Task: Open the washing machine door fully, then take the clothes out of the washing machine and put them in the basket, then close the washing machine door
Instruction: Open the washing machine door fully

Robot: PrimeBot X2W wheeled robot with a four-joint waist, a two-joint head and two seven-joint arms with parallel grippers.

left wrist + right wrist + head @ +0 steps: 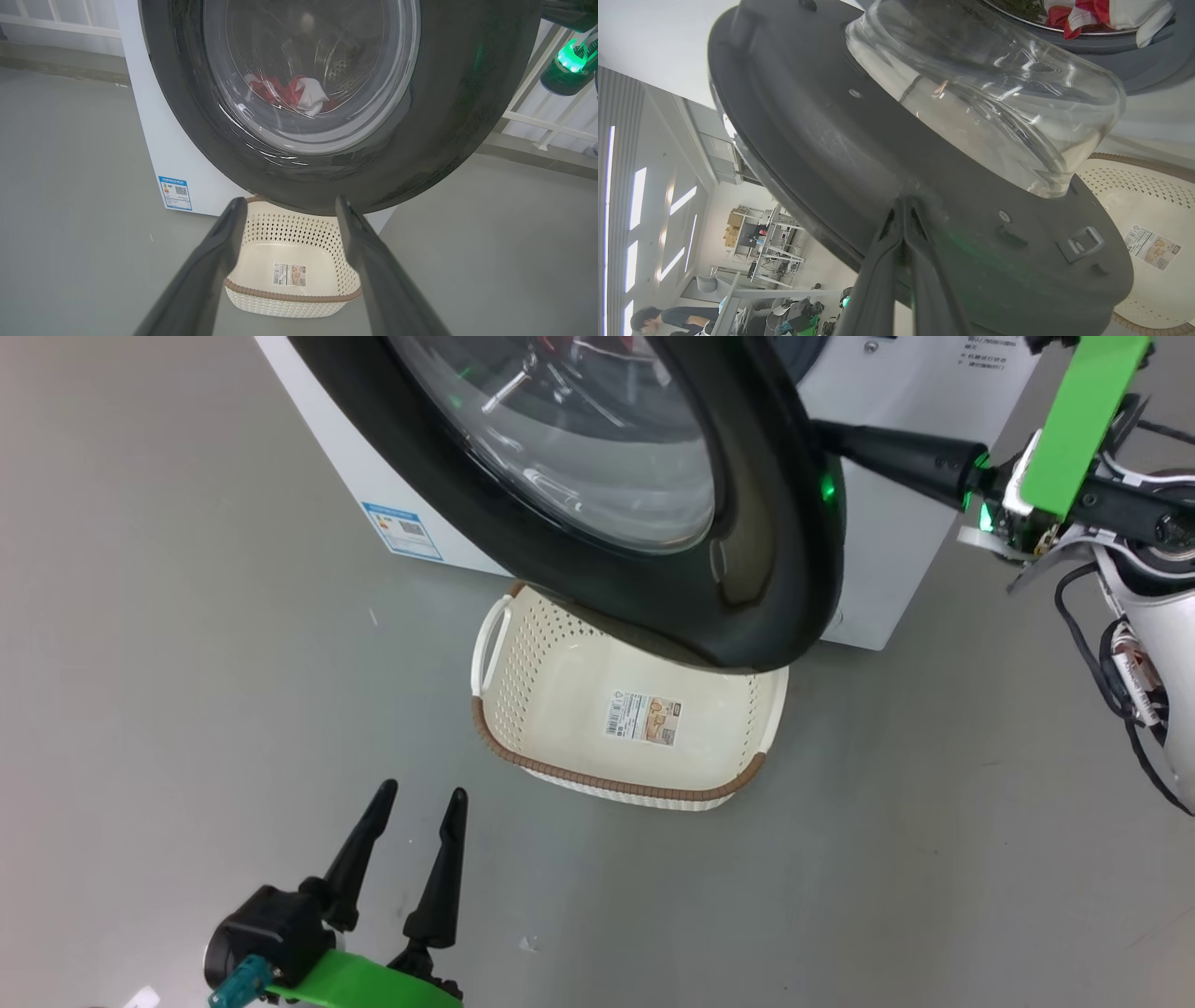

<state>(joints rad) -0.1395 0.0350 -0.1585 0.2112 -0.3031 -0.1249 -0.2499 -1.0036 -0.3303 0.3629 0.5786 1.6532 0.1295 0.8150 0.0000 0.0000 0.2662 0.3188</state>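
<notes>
Grey floor (187, 616); basket (597, 779) below washing machine door (775, 523); right fingers (878, 280) clenched against it, left fingers (443, 877) spread.

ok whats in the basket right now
Only a paper label on the bottom of the basket; no clothes in the part that shows. Its far end is covered by the door rim. The red clothes lie inside the machine.
</notes>
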